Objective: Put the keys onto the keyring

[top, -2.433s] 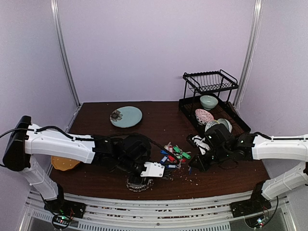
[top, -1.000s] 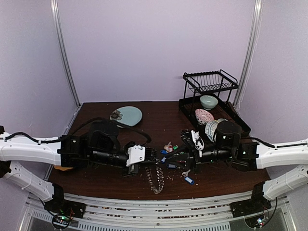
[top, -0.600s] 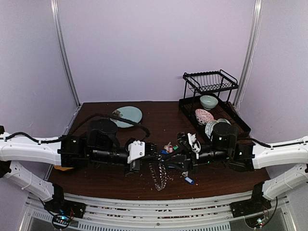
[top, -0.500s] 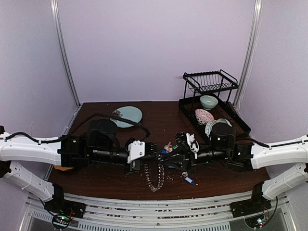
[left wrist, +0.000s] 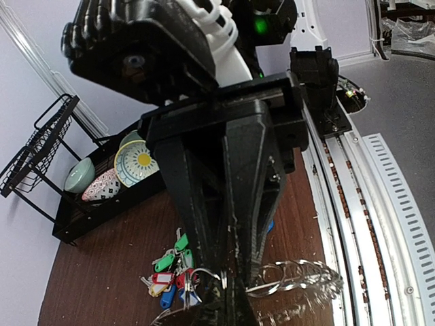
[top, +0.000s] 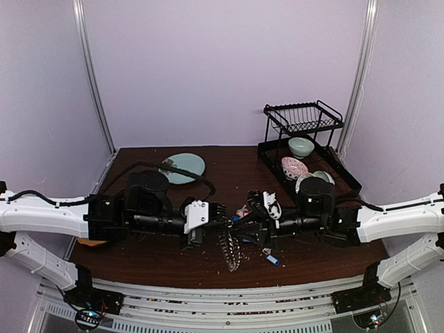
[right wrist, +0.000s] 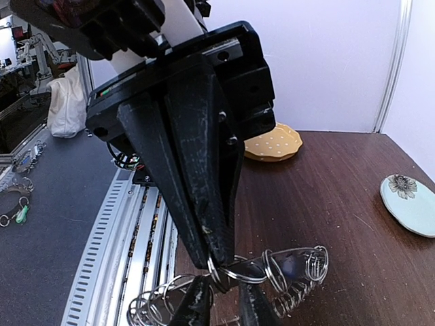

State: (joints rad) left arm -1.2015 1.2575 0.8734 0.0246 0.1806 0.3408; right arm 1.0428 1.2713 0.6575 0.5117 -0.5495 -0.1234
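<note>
(a) Your left pincer (top: 222, 223) has its jaws fully closed, the tips pinched on the wire of the keyring (top: 231, 252). The keyring is lifted and hangs edge-on at 6 o'clock from those tips, over the near half of the table (top: 236, 177), its fringe of small silvery rings trailing downward. You cannot tell whether its lowest edge touches the wood.

(b) Your right pincer (right wrist: 223, 304) faces the left one tip to tip, reaching in from 3 o'clock. Its fingertips (right wrist: 197, 302) stand partly apart, one on either side of a wire loop of the keyring just beside the left tips. Whether the pads touch that loop cannot be told.

(c) The keys (left wrist: 165, 277), a bunch with red, green and blue tags, lie on the table at 1 o'clock from the meeting tips, near them but apart. One blue-tagged key (top: 272, 261) lies alone at 4 o'clock. Any lettering on the tags is too small to read.

(d) Farther out, a black wire dish rack (top: 272, 158) stands at 2 o'clock, holding a pale green bowl (top: 301, 146), a patterned bowl (top: 293, 166) and a yellow-flower plate (left wrist: 139, 161). A pale blue plate (top: 184, 168) with a flower print at its rim lies at 11 o'clock. A yellow dotted plate (right wrist: 275, 142) lies at 9 o'clock near the table's left edge.
</note>
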